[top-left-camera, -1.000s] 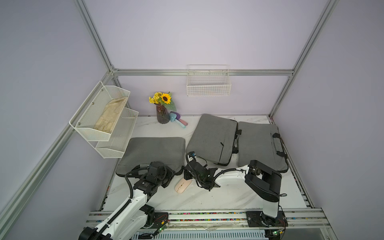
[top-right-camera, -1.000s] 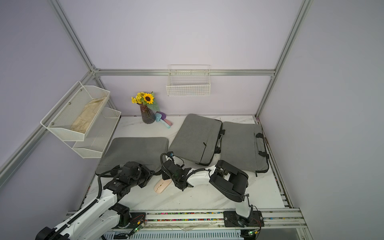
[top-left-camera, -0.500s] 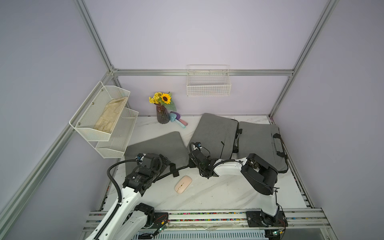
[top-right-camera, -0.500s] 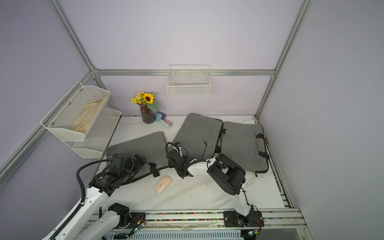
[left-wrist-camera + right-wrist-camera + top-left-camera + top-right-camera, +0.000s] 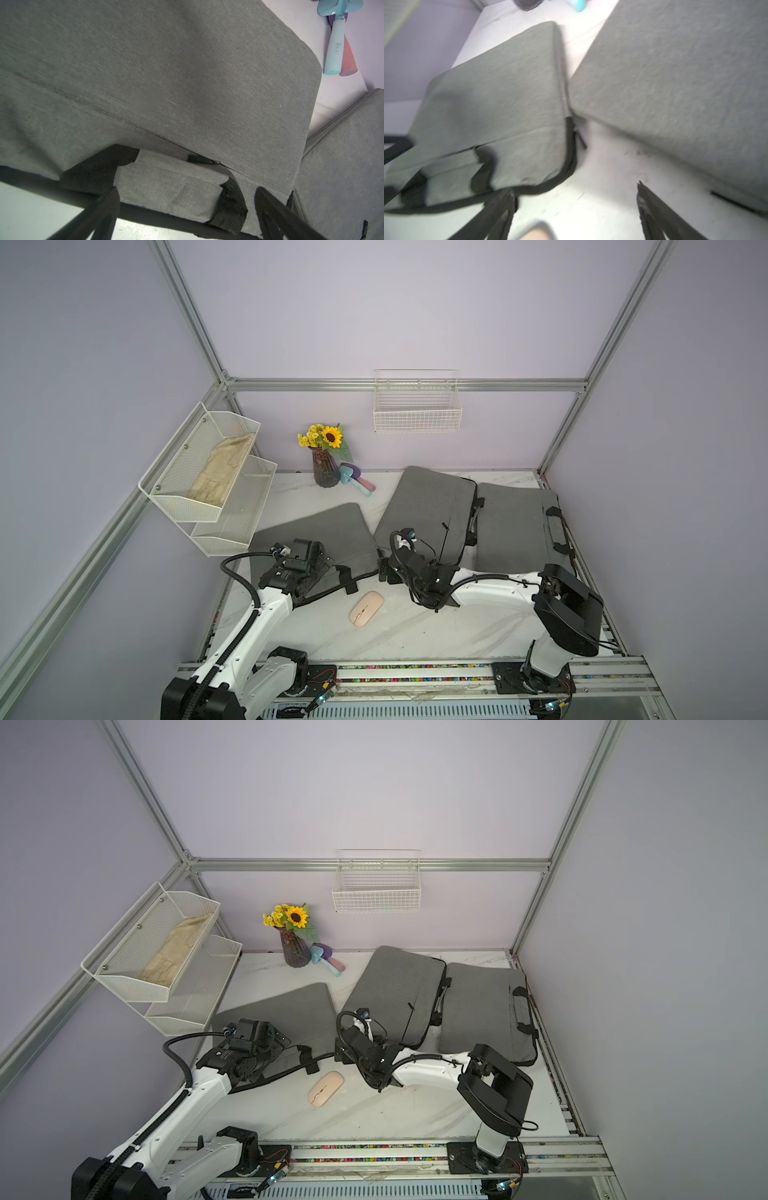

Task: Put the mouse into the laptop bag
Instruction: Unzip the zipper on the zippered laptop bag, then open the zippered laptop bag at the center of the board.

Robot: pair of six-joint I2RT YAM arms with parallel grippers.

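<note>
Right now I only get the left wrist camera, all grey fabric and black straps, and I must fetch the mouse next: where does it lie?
Observer: The pale pink oval mouse lies on the white marbled table, just in front of the grey fabric laptop bag that fills your view, between the two arms.
Operator: Is the right gripper on it?
Observer: No. The right gripper hangs open by that bag's near corner, apart from the mouse.
Operator: Other bags around?
Observer: Yes, toward the right arm's side: a middle grey bag, then a far grey bag with a black handle.
</note>
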